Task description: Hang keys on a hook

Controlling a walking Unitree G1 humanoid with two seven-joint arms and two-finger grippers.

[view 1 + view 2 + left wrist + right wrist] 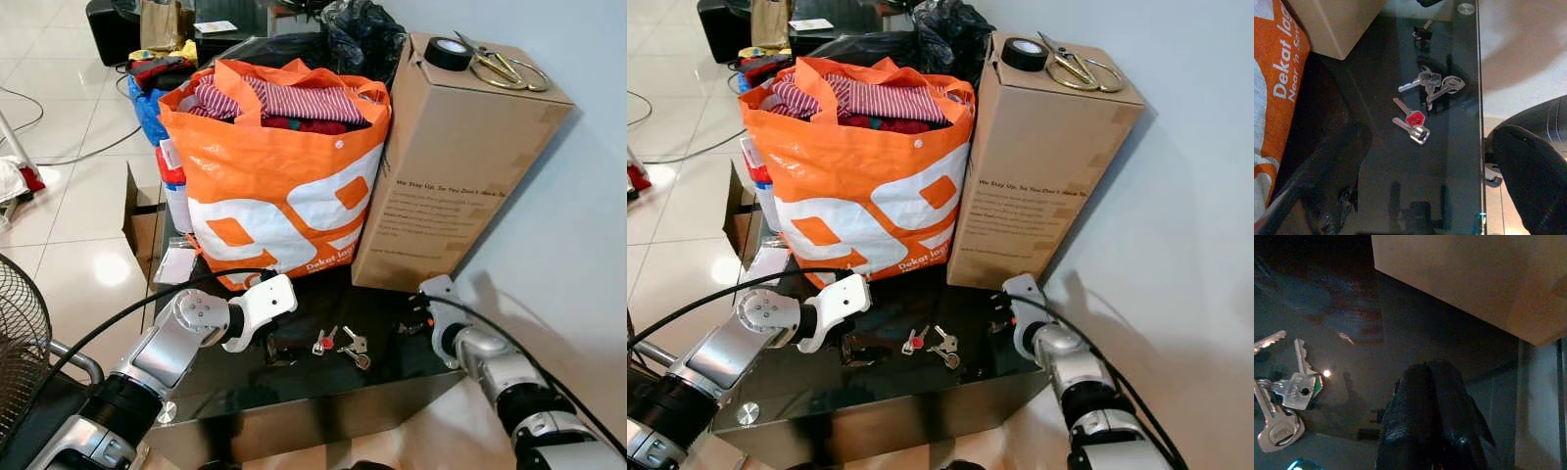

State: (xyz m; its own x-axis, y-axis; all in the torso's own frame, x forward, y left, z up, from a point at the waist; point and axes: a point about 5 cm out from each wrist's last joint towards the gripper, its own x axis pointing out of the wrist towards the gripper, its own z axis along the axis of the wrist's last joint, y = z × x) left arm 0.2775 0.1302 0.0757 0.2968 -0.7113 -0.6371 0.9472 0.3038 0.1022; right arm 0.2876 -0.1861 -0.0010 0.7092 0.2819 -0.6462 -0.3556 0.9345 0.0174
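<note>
Two bunches of keys lie on the black glass table (294, 392): one with a red-headed key (323, 342) and an all-silver bunch (355, 348). In the left wrist view the red-headed key (1414, 120) and the silver bunch (1432, 85) lie ahead of my left gripper (1425, 196), which is open. That gripper (278, 350) hovers low over the table, just left of the keys. My right gripper (416, 318) rests near the table's right side, beside the cardboard box. Its fingers (1430, 421) are pressed together with nothing in them, and the silver keys (1288, 396) lie off to one side.
A full orange shopping bag (284, 186) and a tall cardboard box (451, 166) stand at the back of the table; tape (447, 53) and scissors (505, 69) lie on the box. A white wall is at the right. A fan (20, 343) stands at the left.
</note>
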